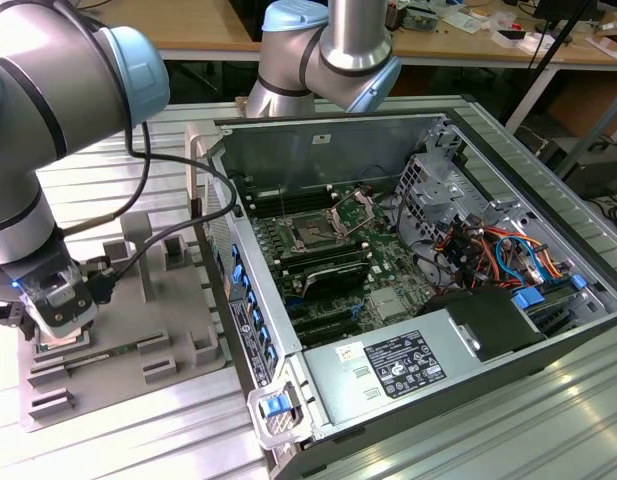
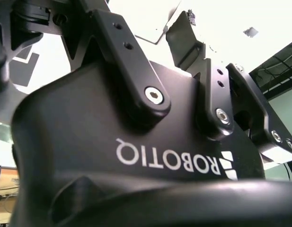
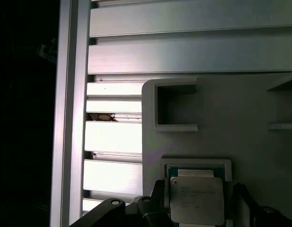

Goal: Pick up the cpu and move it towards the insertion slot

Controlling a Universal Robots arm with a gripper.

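The cpu, a flat square chip with a pale silvery top and a green rim, lies in a square pocket of the grey plastic tray. My gripper is lowered over it and open. One black finger stands at each side of the chip, and a thin dark gap shows at one side. In the exterior view the gripper hangs low over the tray at that view's left. The insertion slot sits on the motherboard inside the opened computer case, with its metal bracket raised.
The opened computer case fills the middle and right of the exterior view, with its near wall between tray and motherboard. Raised grey blocks stand on the tray. A second arm's joint hangs behind the case. Ribbed aluminium table lies around.
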